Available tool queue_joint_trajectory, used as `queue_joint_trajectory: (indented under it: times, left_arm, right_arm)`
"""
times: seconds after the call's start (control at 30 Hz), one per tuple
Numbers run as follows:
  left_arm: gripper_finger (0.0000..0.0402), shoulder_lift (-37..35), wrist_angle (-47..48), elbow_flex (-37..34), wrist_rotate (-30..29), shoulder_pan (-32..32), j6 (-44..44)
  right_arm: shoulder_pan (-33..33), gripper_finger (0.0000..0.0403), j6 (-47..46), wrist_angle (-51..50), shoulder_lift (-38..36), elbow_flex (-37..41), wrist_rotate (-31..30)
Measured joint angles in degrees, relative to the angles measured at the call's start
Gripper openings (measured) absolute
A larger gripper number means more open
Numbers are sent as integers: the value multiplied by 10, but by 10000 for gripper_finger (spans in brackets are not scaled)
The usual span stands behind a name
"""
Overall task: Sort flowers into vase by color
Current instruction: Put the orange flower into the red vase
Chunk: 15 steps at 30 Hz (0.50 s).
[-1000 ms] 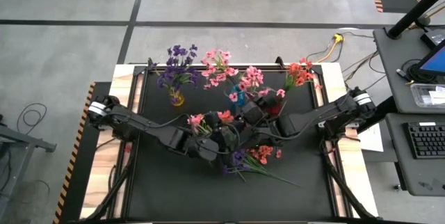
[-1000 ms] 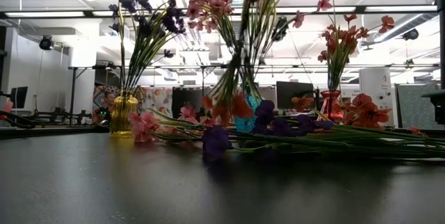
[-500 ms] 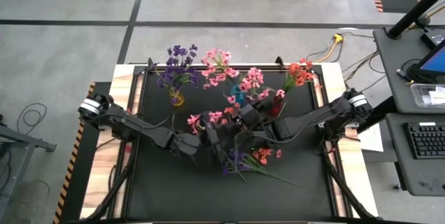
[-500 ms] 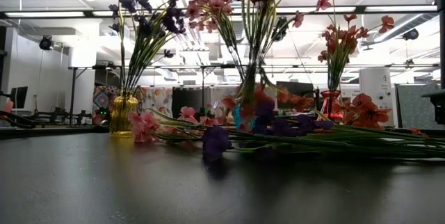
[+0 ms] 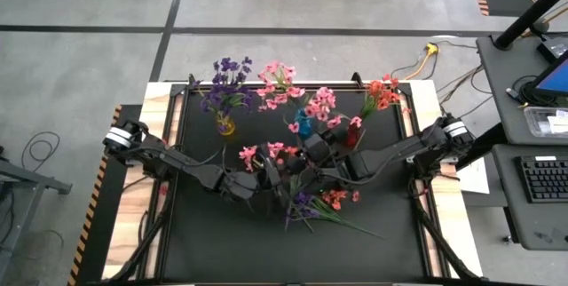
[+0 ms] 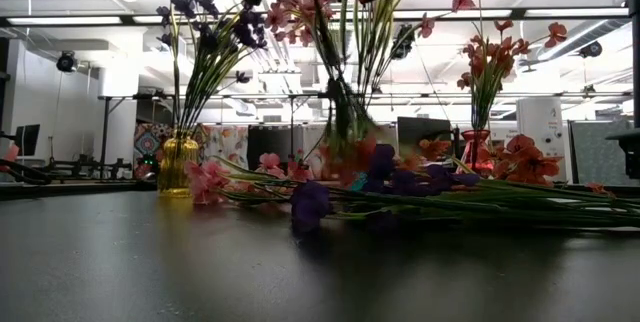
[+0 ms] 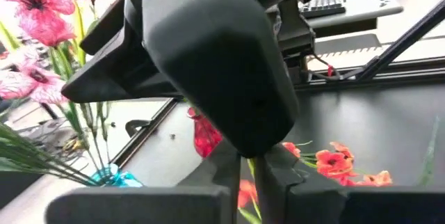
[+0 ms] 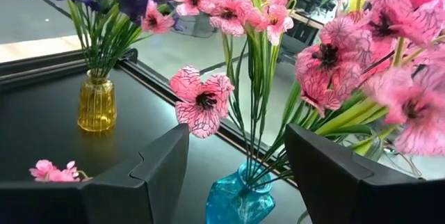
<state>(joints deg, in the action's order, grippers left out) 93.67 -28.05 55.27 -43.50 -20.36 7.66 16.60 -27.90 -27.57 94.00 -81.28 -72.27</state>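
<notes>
While my left gripper [image 5: 269,182] had crept toward the table's [image 5: 222,242] middle, pinching a green stem, my right gripper [image 5: 306,146] gaped beside the blue vase [image 5: 303,126]; flowers [image 5: 319,204] lay mid-table, near edge bare.

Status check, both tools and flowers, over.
Left tool shut on flower stem. Right tool open, facing blue vase. Loose flowers lying nearby.

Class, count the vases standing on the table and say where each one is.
3: the yellow vase at the back left, the blue vase at the back centre, the red vase at the back right. The arms may hide others.
</notes>
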Motion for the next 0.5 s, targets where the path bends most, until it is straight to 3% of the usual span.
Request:
queue_joint_trajectory:
  times: [0.5]
  left_arm:
    - [0, 5, -13, -8, 30, 0, -22]
  right_arm:
    - [0, 228, 1, -2, 0, 1, 3]
